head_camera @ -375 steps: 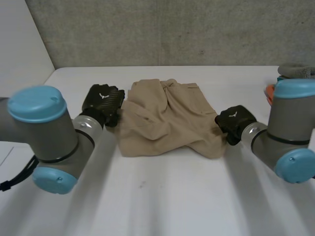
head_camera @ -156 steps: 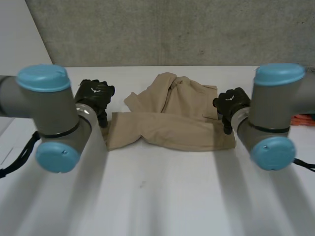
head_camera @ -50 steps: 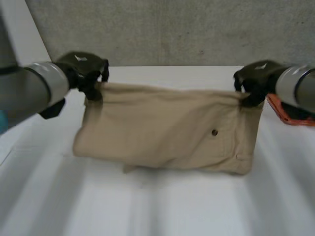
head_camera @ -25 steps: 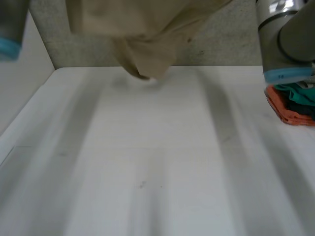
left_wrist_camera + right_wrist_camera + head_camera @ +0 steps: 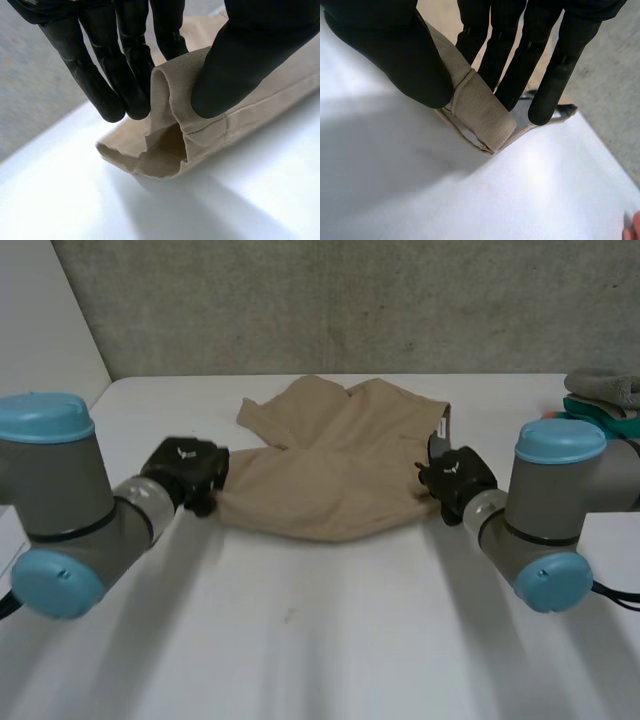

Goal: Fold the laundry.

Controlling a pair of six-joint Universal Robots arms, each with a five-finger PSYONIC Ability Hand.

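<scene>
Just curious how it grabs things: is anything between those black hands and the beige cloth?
Nothing visible. The left hand and right hand each pinch one end of the beige cloth between thumb and fingers.

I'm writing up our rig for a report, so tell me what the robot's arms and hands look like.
The left arm and right arm are thick grey cylinders with round light-blue caps at the joints and a silvery ring at each wrist. The left hand and right hand are black, each with a small white mark on its back. Their fingers are smooth with rounded tips.
</scene>
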